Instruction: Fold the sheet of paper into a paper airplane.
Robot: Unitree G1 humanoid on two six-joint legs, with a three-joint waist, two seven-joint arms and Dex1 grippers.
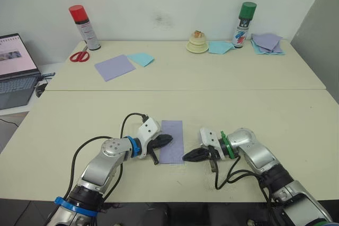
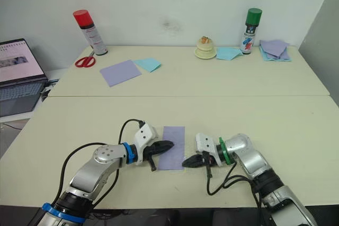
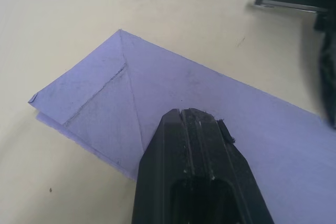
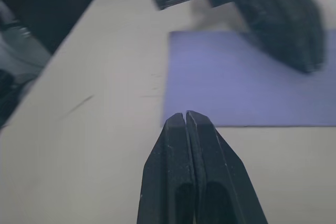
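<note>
The sheet of paper (image 1: 172, 137) lies on the near table as a narrow lavender rectangle, folded over, with diagonal creases at one end (image 3: 113, 95). My left gripper (image 1: 169, 139) is shut, and its tip rests on top of the sheet near its middle. My right gripper (image 1: 185, 157) is shut too, its tip on the table just off the sheet's near right corner (image 4: 186, 115). The right wrist view has the left gripper (image 4: 273, 19) lying over the sheet (image 4: 236, 87). The paper airplane is out of view.
On the far table lie a smooth lavender sheet (image 1: 115, 67), a light blue sheet (image 1: 141, 59), red scissors (image 1: 79, 55), a red-capped can (image 1: 83, 27), a green-capped can (image 1: 243, 24), a cream object (image 1: 197, 42) and a paper pile (image 1: 267, 43). A laptop (image 1: 16, 70) sits left.
</note>
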